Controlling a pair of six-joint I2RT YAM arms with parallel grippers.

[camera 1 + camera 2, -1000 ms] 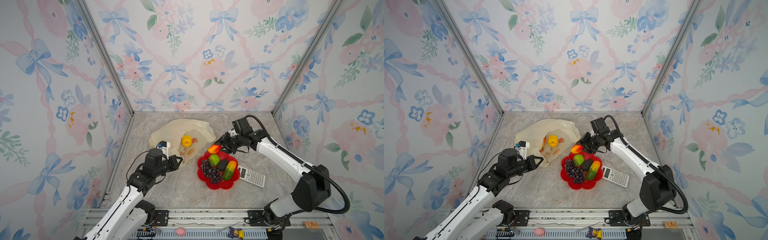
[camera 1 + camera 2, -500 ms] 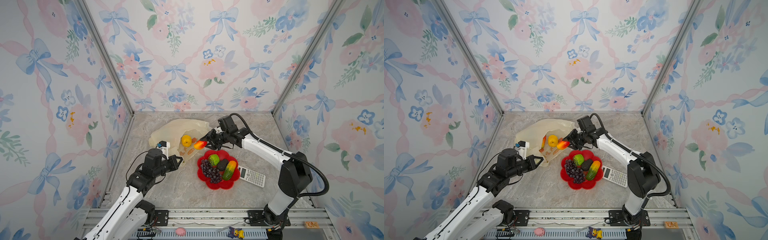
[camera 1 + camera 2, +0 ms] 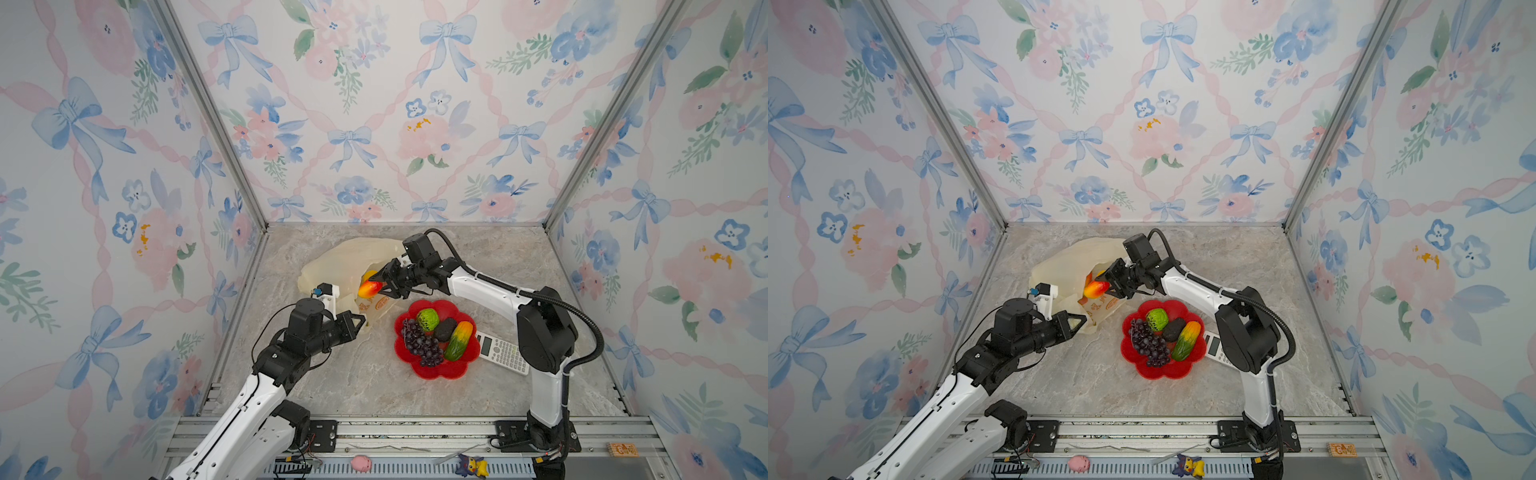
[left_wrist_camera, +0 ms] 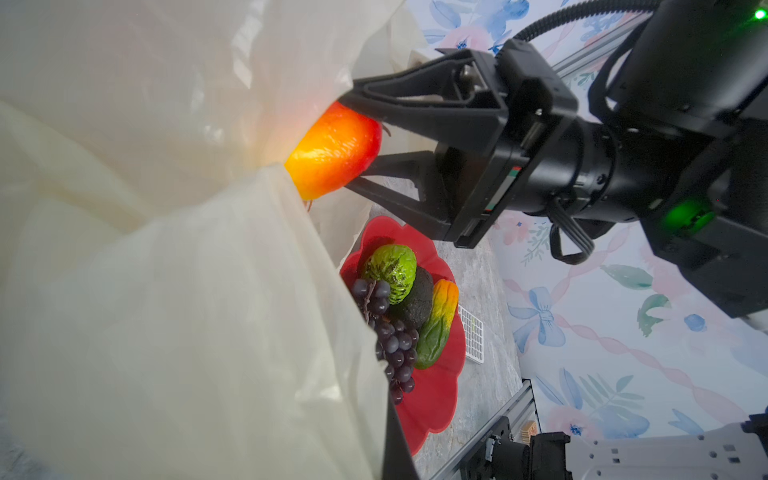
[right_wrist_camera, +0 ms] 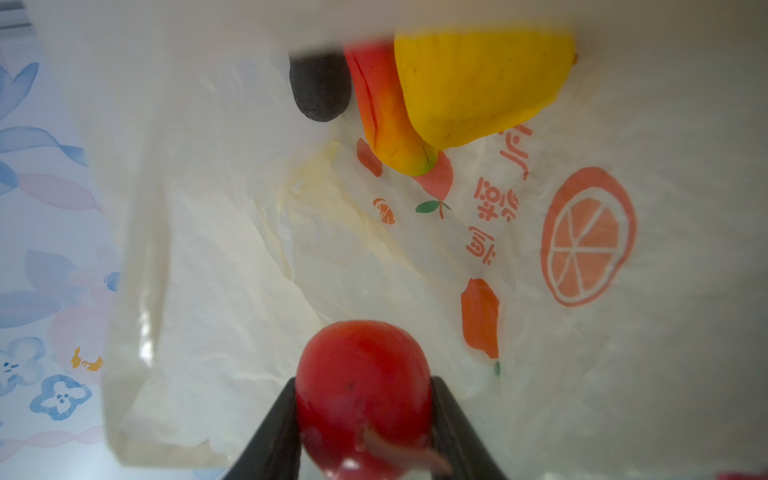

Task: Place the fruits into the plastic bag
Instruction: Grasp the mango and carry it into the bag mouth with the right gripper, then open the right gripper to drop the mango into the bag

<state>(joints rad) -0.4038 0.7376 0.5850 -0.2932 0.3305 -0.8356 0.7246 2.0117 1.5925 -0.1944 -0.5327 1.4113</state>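
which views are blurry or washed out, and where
Right wrist view: the held mango is soft, the plastic bag print sharper. Left wrist view: near bag film blurred and washed out, red dish and grapes crisp. Both top views: even light, sharp.

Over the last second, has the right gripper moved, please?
Yes: the right gripper, holding the mango, has gone left, away from the dish, to the bag mouth.

The plastic bag is thin, crinkly, translucent; the mango glossy; the avocado rough, matt.

Red-yellow mango at bag mouth
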